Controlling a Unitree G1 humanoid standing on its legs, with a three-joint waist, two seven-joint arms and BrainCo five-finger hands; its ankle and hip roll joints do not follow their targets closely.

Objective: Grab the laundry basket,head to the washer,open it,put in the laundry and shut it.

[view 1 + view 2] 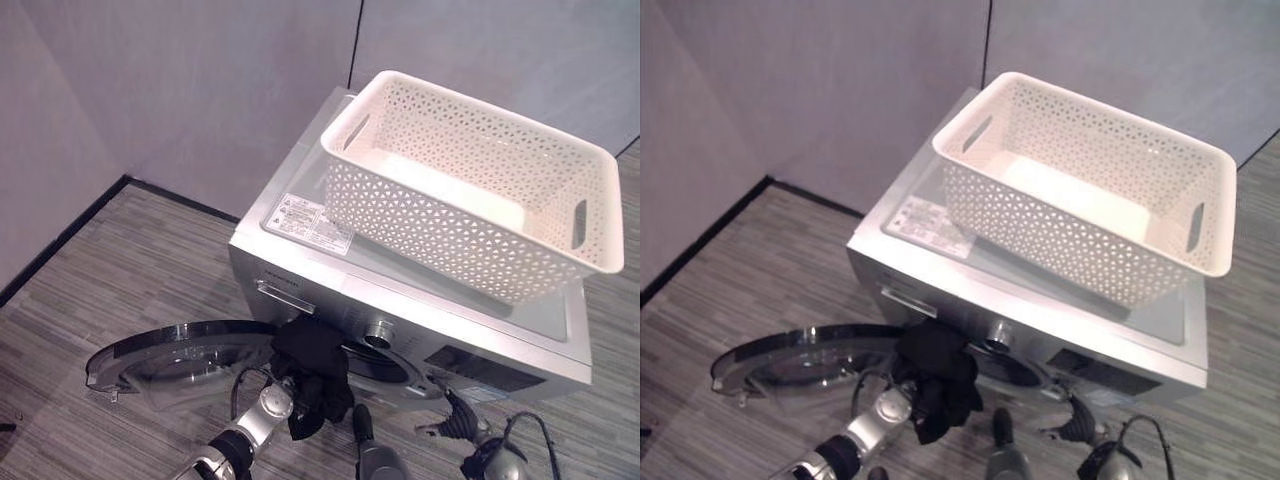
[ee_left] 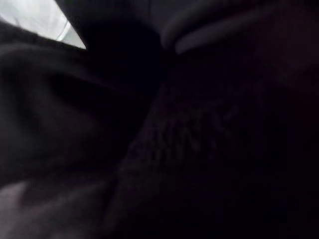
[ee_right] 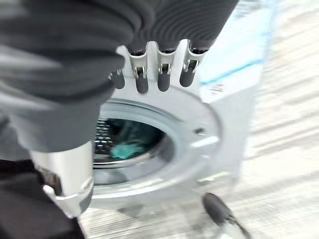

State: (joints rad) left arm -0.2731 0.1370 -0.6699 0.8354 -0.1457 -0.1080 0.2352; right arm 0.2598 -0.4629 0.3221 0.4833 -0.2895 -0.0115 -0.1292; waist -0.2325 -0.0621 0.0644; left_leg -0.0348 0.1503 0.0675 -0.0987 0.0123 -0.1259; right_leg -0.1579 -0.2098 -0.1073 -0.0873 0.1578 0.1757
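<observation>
On washer (image 1: 330, 250) top: white basket (image 1: 470, 185), printed label (image 1: 308, 222) | text unreadable

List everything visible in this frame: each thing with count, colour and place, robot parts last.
Washer: one, silver, on the striped grey floor by the wall corner.
Washer door: one, round, dark glass, swung open to the robot's left.
Laundry basket: one, white, perforated, on top of the washer; looks empty.
Black garment: one, at the drum opening.
Teal laundry: one piece, inside the drum.
Label: one, white, on the washer top beside the basket.
Left hand: against the black garment, fingers hidden.
Right hand: fingers relaxed, holding nothing, in front of the washer.
</observation>
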